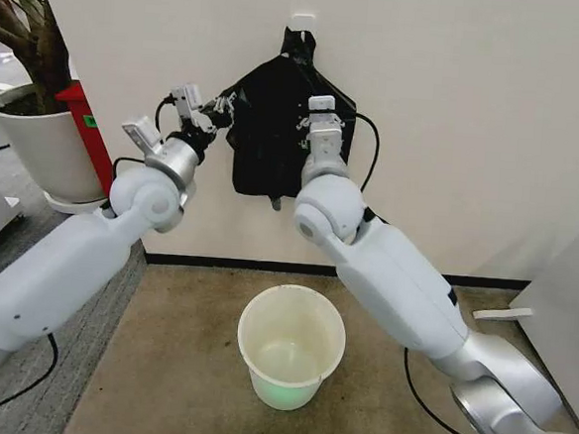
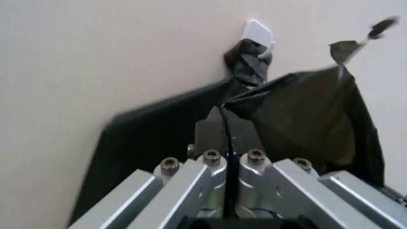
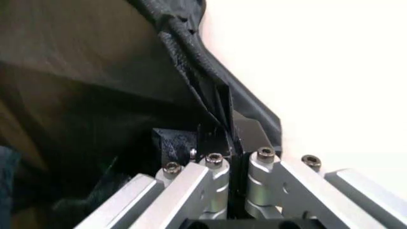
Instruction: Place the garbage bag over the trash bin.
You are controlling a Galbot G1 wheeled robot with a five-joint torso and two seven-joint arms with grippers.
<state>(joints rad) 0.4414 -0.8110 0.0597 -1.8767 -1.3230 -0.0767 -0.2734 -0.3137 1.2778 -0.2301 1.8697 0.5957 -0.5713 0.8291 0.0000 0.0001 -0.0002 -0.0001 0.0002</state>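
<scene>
Both grippers, left gripper and right gripper, pinch the thin glossy black garbage bag at its opposite edges; the round cream-white trash bin sits directly below on the floor.

We see the garbage bag in glossy black, hung from a white hook on a cream wall. The trash bin is cream-white with a pale green tint at its base. Our arms are white; the carpet is brown.
</scene>
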